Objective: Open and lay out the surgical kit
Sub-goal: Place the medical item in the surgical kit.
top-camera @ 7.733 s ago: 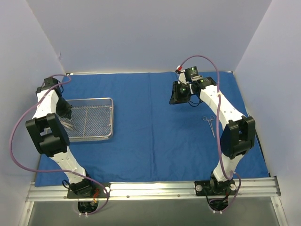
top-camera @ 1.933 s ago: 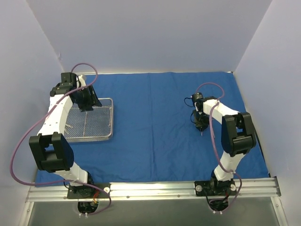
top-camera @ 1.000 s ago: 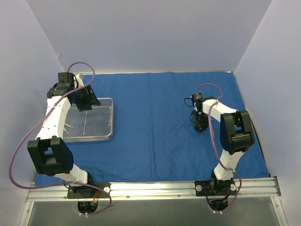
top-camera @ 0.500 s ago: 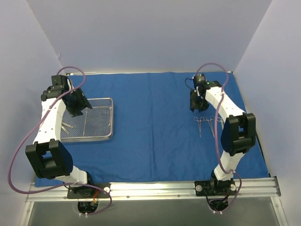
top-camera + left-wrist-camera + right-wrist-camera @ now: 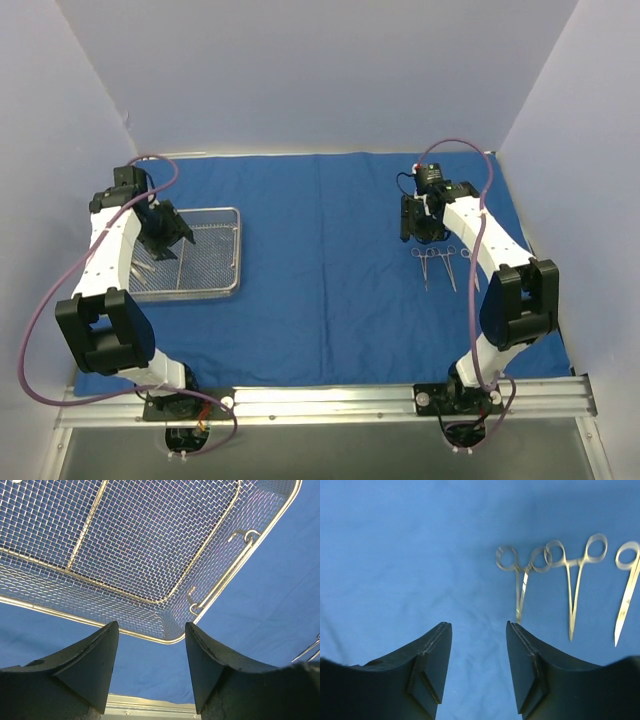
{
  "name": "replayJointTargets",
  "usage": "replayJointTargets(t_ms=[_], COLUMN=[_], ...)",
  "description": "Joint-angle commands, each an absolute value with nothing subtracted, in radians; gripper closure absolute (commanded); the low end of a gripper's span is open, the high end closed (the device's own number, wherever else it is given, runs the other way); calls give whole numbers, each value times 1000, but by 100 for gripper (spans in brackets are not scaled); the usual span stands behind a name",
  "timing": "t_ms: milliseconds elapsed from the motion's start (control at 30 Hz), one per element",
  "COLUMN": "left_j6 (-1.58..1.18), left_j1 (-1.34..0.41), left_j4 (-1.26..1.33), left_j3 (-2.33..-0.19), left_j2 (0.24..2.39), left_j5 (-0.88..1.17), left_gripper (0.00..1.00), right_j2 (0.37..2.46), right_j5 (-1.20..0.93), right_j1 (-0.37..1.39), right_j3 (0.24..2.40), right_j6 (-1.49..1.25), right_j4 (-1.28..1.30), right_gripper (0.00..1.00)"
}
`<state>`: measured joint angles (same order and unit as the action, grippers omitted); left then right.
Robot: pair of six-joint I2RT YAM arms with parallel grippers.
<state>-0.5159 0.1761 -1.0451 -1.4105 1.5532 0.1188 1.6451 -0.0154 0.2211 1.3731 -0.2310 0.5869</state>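
Note:
The royal-blue cloth wrap (image 5: 320,280) lies spread flat over the table. The silver wire-mesh tray (image 5: 236,262) sits on its left side, and thin steel pieces (image 5: 145,268) lie in the tray's left part. My left gripper (image 5: 168,236) hangs open over the tray's far left; its wrist view shows the mesh tray (image 5: 150,545) with nothing between the fingers. Three scissor-like instruments (image 5: 447,265) lie side by side on the cloth at the right. My right gripper (image 5: 415,222) is open and empty, just beyond them. The right wrist view shows the instruments (image 5: 520,587) ahead.
Pale walls close in the back and both sides. A metal rail (image 5: 320,400) carrying both arm bases runs along the near edge. The tray's wire handle (image 5: 220,580) sits on its short side. Bare blue cloth fills the middle between tray and instruments.
My right gripper has opened, let go of an instrument on the cloth and lifted away toward the back. My left gripper has shifted a little nearer over the tray.

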Motion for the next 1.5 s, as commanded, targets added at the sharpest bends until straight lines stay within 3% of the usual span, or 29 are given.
replayJointTargets(t_ms=[0, 667, 1167, 1467], left_j6=[-514, -512, -502, -499], left_j1=[161, 152, 156, 161], left_j4=[-1063, -957, -956, -959], left_j3=[-1416, -1410, -1430, -1439], left_j2=[1516, 1578, 1617, 1626], left_j5=[98, 196, 209, 215], left_gripper=[36, 36, 36, 36], right_j2=[1641, 1867, 1901, 1924], right_j5=[-8, 29, 11, -44], right_j1=[199, 140, 126, 127], right_j3=[1312, 1304, 1253, 1236], right_j6=[-218, -164, -166, -164], right_j4=[560, 509, 488, 471], right_gripper=[52, 46, 47, 54])
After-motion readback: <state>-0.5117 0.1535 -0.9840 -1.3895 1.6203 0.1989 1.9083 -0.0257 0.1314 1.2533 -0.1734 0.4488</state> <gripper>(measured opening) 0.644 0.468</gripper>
